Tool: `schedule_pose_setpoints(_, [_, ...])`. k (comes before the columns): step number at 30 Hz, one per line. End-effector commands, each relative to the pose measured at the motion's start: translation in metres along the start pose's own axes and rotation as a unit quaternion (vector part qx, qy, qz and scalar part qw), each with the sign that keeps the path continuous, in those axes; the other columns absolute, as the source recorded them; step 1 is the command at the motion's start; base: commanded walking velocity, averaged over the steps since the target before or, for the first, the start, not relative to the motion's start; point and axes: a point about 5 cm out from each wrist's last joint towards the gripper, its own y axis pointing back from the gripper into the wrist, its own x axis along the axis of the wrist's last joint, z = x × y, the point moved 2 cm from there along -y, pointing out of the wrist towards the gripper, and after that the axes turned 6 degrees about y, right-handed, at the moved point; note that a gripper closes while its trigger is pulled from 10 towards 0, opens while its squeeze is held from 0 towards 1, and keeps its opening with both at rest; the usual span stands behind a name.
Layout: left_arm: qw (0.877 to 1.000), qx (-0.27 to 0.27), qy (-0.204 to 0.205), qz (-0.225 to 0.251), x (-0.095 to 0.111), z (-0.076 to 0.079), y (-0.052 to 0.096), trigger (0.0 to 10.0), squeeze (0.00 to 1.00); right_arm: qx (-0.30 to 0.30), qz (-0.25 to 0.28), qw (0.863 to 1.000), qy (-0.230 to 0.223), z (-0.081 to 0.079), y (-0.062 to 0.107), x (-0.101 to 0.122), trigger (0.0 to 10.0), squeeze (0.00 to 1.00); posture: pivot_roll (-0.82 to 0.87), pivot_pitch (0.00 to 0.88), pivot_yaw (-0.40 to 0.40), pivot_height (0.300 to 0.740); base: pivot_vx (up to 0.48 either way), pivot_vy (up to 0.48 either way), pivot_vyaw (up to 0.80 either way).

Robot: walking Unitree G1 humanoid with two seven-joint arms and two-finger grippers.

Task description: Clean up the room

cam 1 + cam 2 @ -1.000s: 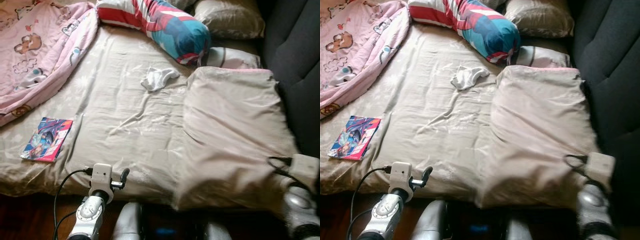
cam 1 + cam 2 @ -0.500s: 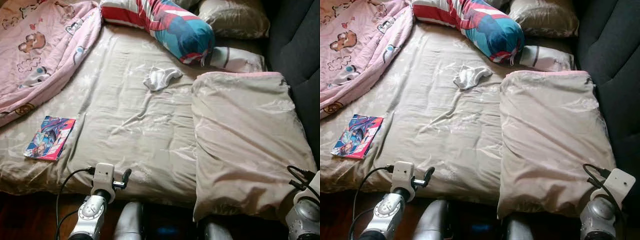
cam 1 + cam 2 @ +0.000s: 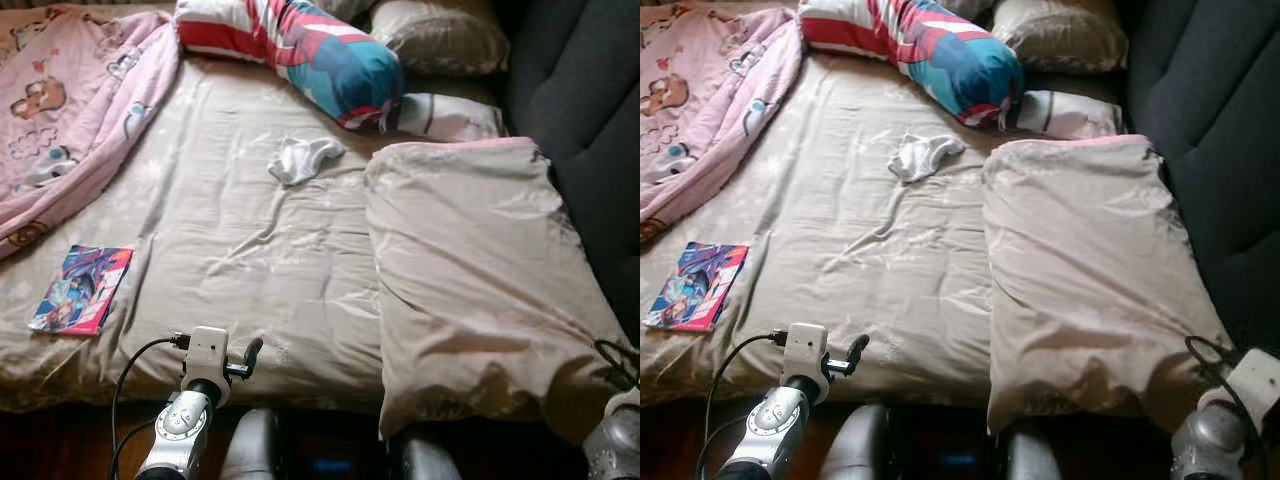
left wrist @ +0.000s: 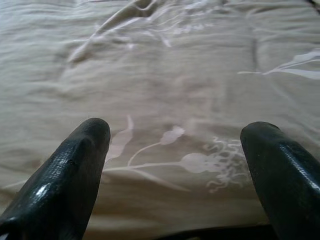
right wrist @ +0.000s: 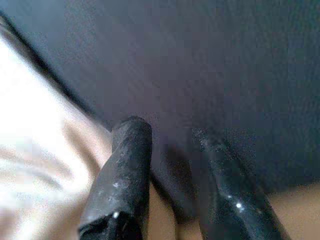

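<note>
Left eye view: I'm looking down on a bed w/ a beige sheet (image 3: 250, 250). A big beige pillow (image 3: 470, 280) lies on the right side of it, its near corner hanging past the bed edge, just beside the dark upholstered headboard (image 3: 585, 110). A small white sock (image 3: 303, 158) sits crumpled mid-bed, well apart from the pillow. A colourful magazine (image 3: 80, 289) lies flat near the left front edge. A pink blanket w/ cartoon bears (image 3: 70, 110) is bunched at the far left. At the back: a red, white & blue bolster (image 3: 300, 50), a grey pillow (image 3: 440, 38) behind it, and a small white pillow (image 3: 445, 115) tucked between bolster and the big pillow.

Left gripper (image 4: 175, 165) hovers low at the front edge of the bed; in the left wrist view its fingers (image 4: 70, 175) stand wide apart over the flower-print sheet, nothing between them.

Right gripper (image 5: 172, 170) is at the near right corner of the big pillow, by the headboard. In the right wrist view its fingers (image 5: 127, 170) are close together w/ a narrow gap; pale fabric lies beside them and dark upholstery behind. I can't tell if they pinch any cloth.
</note>
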Motion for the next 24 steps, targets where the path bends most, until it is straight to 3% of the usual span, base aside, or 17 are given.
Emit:
schedule_pose_setpoints(1, [1.000, -0.002, -0.001, -0.030, -0.015, -0.001, 0.007, 10.0, 0.00, 0.048, 0.057, 0.997, 0.032, -0.016, 0.004, 0.013, 10.0, 1.00, 0.03, 0.219, 0.012, 0.646, 0.000, 0.000, 0.00])
schedule_pose_setpoints(4, [0.999, 0.000, 0.000, -0.032, -0.016, -0.001, 0.008, 10.0, 0.00, 0.144, 0.111, 0.983, 0.016, -0.048, 0.018, 0.026, 10.0, 1.00, 0.03, 0.219, 0.011, 0.646, 0.000, 0.000, 0.00])
schedule_pose_setpoints(8, [1.000, 0.005, 0.003, -0.021, -0.014, -0.003, 0.008, 10.0, 0.00, 0.187, 0.118, 0.975, -0.033, -0.063, 0.031, 0.025, 10.0, 1.00, 0.03, 0.217, 0.007, 0.646, 0.000, 0.000, 0.00])
schedule_pose_setpoints(9, [1.000, 0.009, 0.005, -0.009, -0.010, -0.004, 0.008, 10.0, 0.00, 0.200, 0.108, 0.972, -0.062, -0.069, 0.038, 0.020, 10.0, 0.05, 0.03, 0.216, 0.004, 0.646, 0.000, 0.000, 0.00])
schedule_pose_setpoints(11, [1.000, 0.011, 0.006, 0.001, -0.006, -0.005, 0.007, 10.0, 0.00, 0.212, 0.100, 0.969, -0.072, -0.073, 0.043, 0.015, 10.0, 0.00, 0.04, 0.216, 0.003, 0.646, 0.000, 0.000, 0.00])
schedule_pose_setpoints(17, [1.000, 0.015, 0.007, 0.012, -0.002, -0.008, 0.006, 10.0, 0.00, 0.275, 0.079, 0.956, -0.069, -0.083, 0.067, -0.008, 10.0, 0.00, 0.03, 0.217, 0.001, 0.646, 0.000, 0.000, 0.00])
schedule_pose_setpoints(24, [1.000, 0.011, 0.013, 0.008, -0.005, -0.003, 0.006, 10.0, 0.00, 0.294, 0.042, 0.952, -0.069, -0.095, 0.074, -0.020, 10.0, 0.00, 0.03, 0.211, 0.000, 0.701, 0.000, 0.000, 0.00])
